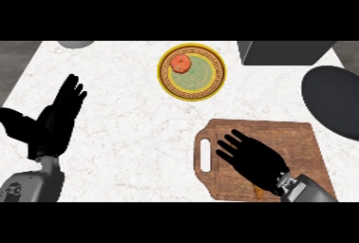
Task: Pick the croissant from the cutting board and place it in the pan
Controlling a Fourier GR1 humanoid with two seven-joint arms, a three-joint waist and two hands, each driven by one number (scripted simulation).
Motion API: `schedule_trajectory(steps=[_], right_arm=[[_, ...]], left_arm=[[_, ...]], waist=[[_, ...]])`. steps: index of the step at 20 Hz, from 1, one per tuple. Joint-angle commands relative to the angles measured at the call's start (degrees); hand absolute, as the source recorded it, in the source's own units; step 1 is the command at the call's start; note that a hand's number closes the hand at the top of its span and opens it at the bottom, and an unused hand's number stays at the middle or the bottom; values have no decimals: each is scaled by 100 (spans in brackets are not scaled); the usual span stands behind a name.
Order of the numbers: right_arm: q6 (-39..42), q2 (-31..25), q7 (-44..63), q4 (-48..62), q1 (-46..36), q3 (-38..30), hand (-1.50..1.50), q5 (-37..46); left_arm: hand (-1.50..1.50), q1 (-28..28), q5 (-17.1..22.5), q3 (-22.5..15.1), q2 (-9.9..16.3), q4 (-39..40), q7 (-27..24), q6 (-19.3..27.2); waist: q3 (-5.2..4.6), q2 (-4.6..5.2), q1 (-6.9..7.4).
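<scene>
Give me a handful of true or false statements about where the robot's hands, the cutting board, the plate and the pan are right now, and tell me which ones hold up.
1. The right hand is over the cutting board. True.
2. The left hand is curled round the croissant. False: it is open, fingers up, at the view's left, holding nothing.
3. The yellow-rimmed plate carries a red-orange round item. True.
4. The dark pan sits on the cutting board. False: it lies on the counter at the view's right edge, beyond the board.
5. The croissant is already in the pan. False: the pan shows nothing in it; only a small brown sliver shows on the board by the right wrist.
</scene>
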Motion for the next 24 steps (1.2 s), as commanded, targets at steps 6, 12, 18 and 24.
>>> schedule_trajectory(steps=[6,12,18,24], right_arm=[[-473,400,-395,532,273,-216,-150,420],[-428,669,-563,1025,233,-328,-150,767],[-1245,650,-1285,1555,28,-506,150,620],[-1836,1033,-1295,2082,281,-451,150,868]], left_arm=[[0,-39,88,393,46,312,-216,-386],[0,-49,-291,130,-216,-75,106,-102],[0,24,-276,87,-160,-649,703,-60],[0,-191,-271,338,-140,102,80,-294]], waist=[[-1,1,-14],[0,-3,-7],[3,-5,22],[0,5,-10]])
